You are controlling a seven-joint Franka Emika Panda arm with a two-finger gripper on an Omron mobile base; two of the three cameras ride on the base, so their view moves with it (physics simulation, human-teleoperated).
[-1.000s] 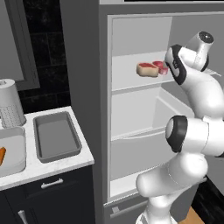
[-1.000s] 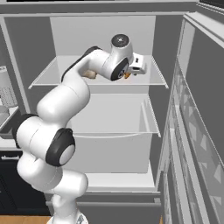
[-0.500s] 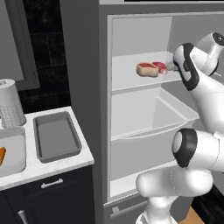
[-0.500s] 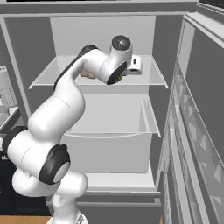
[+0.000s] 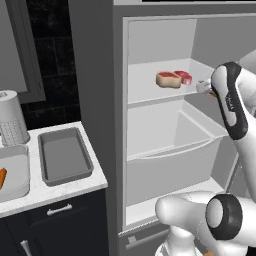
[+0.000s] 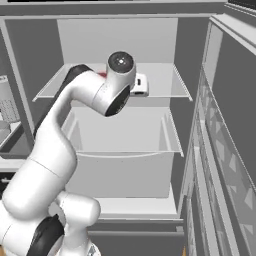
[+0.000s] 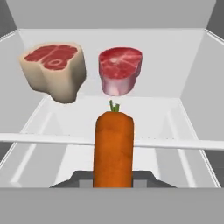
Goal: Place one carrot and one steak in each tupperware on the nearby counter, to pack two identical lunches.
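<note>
On the white marbled counter (image 5: 60, 192) sat a light grey tray (image 5: 15, 175) with a carrot, then a darker grey tray (image 5: 65, 156). On the fridge shelf (image 5: 150, 92) lay a tan-edged steak (image 7: 53, 72) and a pinker round steak (image 7: 119, 69). The gripper (image 7: 113, 177) held a smooth orange carrot (image 7: 113, 146), apparently closed on it.

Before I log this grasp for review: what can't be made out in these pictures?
- Gripper fingertips: hand view, hidden behind the orange carrot.
- Gripper's closure: right base view, the white arm's wrist covers it.
- Lighter grey tray: left base view, cut off by the left edge, with an orange item inside.
</note>
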